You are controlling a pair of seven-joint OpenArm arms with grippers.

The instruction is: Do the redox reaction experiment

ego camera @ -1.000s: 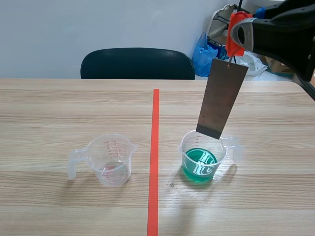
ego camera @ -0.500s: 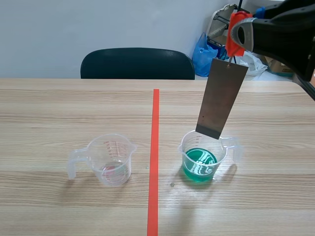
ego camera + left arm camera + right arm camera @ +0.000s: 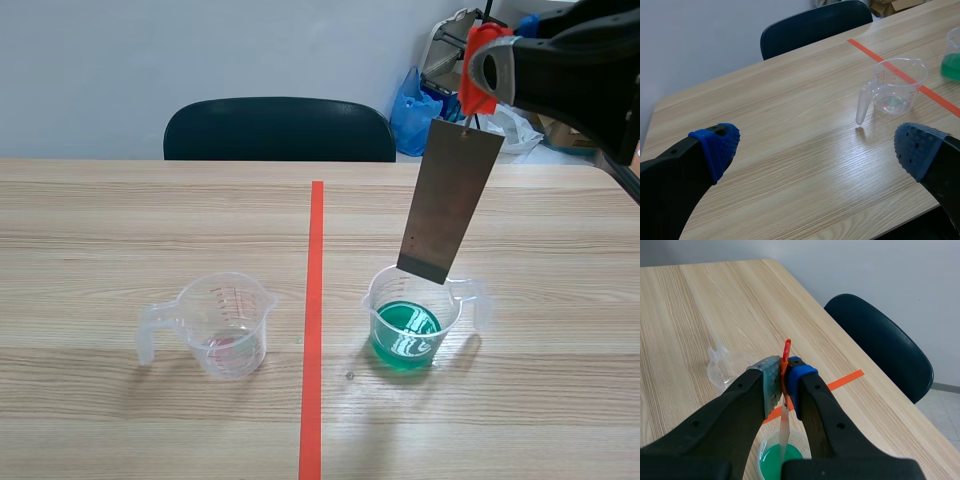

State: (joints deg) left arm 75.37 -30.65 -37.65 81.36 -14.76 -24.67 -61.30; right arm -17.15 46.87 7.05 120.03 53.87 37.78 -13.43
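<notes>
Currently the wooden counter carries two measuring beakers, one on each side of the orange-red tape line. A dark chair stands at the counter's far edge, well beyond both sets of fingers.

The right arm is raised above the counter. Its right fingers are closed on a red clip, which sits pinched between the two pads. From the clip hangs a grey metal plate, slightly tilted (edge-on in the right wrist view). The plate extends straight down from the right fingers.

Directly under the right fingers stands the green-liquid beaker. The plate's lower edge hangs at the beaker's mouth, above the green liquid and not dipped in it.

The clear beaker stands across the tape line from the green-liquid beaker. It is well apart from the right fingers and holds only a faint pinkish trace at its bottom.

The left fingers are spread wide and hold nothing. The clear beaker lies ahead of them, nearer the right-hand finger, with its handle turned toward them.
</notes>
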